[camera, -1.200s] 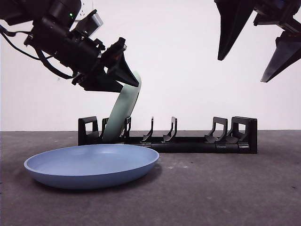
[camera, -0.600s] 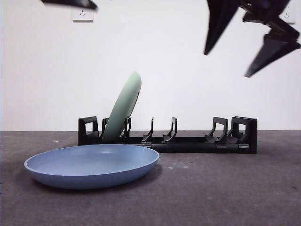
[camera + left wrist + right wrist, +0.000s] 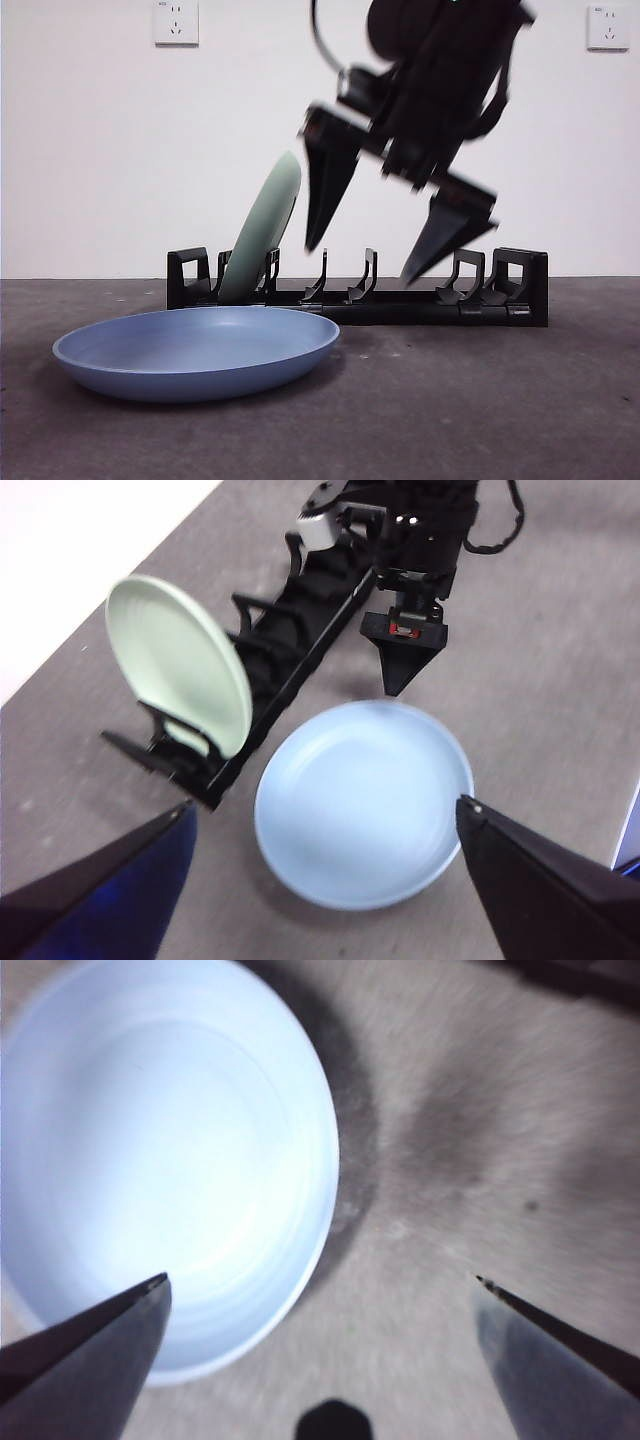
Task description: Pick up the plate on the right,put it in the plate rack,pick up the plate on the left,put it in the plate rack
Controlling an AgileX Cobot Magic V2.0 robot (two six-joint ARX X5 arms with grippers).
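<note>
Grey table (image 3: 520,400), matte and scuffed, carries everything. White wall behind it, with two wall sockets (image 3: 176,21) high up; no readable writing or brand on anything in view.

Blue plate (image 3: 195,352) lies flat on the table in front of the plate rack's left half, nearest the front camera; position unchanged from half a second ago. Left wrist view shows it just beside the rack, rim close to the rack's long side.

Plate rack (image 3: 400,300), long, low, black, runs across the table behind the blue plate. Pale green plate (image 3: 262,240) stands in a slot near its left end, leaning right; same lean as before. Remaining prongs hold nothing.

Right gripper (image 3: 385,240) has dropped from the top right corner to mid-picture in the front view, now in front of the rack's middle, tips above the table. Jaws spread wide, nothing between them. Its wrist view looks straight down at the blue plate's right rim and bare table. Image blurred.

Left gripper (image 3: 320,830) is out of the front view, where a second ago it was at the green plate. Its own view looks down from high up, jaws wide apart and holding nothing.
</note>
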